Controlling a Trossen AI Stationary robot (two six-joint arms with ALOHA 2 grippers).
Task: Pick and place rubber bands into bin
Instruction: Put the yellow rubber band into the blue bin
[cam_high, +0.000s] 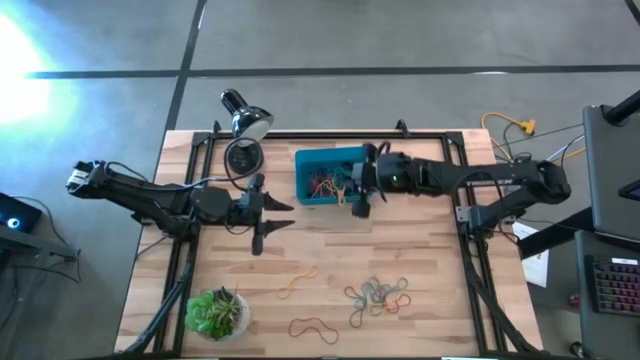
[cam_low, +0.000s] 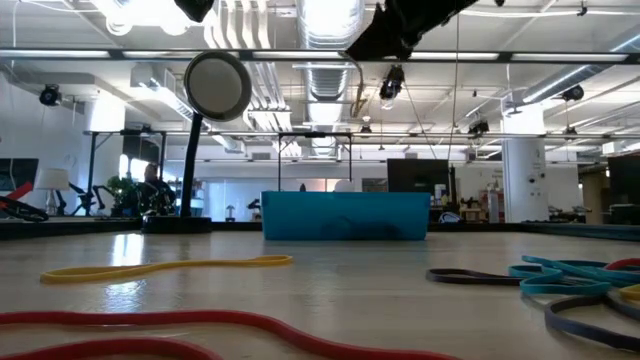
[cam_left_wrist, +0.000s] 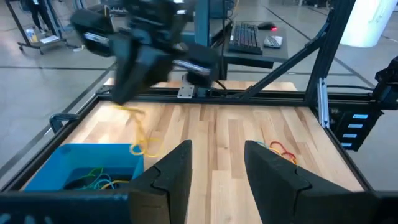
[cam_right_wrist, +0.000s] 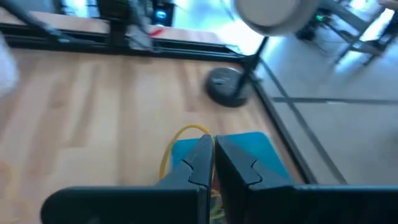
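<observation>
- Two dark arms reach in over a pale wooden plank table (cam_high: 420, 260) edged by a black metal frame, standing on a grey concrete floor.
- Beyond the table, the low view shows a large open hall with white ceiling ducts, strip lights and a white column.
- At the table's rear stands a black desk lamp with a round head (cam_high: 246, 122) and round base; a small green potted plant (cam_high: 218, 312) sits at the front left corner.
- Just right of the lamp base lies the shallow rectangular teal-blue plastic bin (cam_high: 312, 160), already holding a tangle of thin coloured rubber bands (cam_high: 325, 185).
- More thin elastic loops lie loose on the front half of the table: a yellow band (cam_high: 297, 282), a red band (cam_high: 313, 327) nearer the front edge, and a mixed heap of tan, green and dark bands (cam_high: 377, 295) to their right.
- The right gripper (cam_high: 359, 192) hovers at the bin's right edge, its fingers (cam_right_wrist: 200, 163) pressed together and pinching a yellow loop (cam_right_wrist: 180, 140) that dangles above the bin.
- The left gripper (cam_high: 272, 213) waits left of the bin, well apart from the loose bands, its fingers (cam_left_wrist: 180, 171) parted with nothing between them.
</observation>
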